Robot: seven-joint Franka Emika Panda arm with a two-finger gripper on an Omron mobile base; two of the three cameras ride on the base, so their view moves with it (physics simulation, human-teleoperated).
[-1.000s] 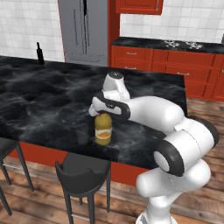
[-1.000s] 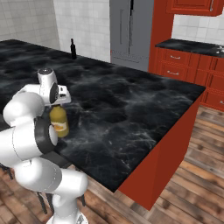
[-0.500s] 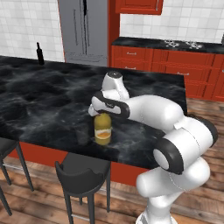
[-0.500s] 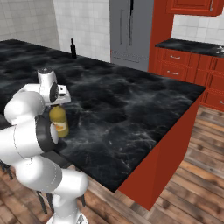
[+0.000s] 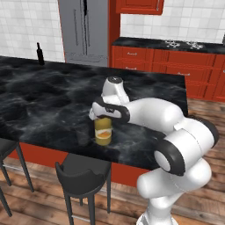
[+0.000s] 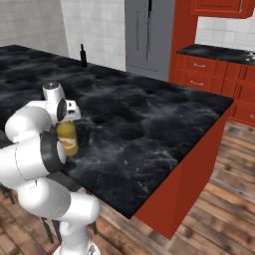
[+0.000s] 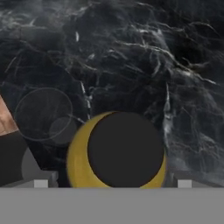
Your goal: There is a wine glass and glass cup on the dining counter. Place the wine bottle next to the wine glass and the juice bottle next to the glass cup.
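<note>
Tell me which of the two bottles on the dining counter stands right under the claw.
The juice bottle, squat and yellow-orange, stands upright directly below the claw. The wine bottle, slim and nearly black, stands far off at the counter's back edge.

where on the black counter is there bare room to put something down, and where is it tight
Bare stone runs from the juice bottle toward the counter's end by the red cabinets, and across the middle toward the wine bottle at the far edge. It is tight at the juice bottle: the open claw sits over it and a glass stands beside it.
</note>
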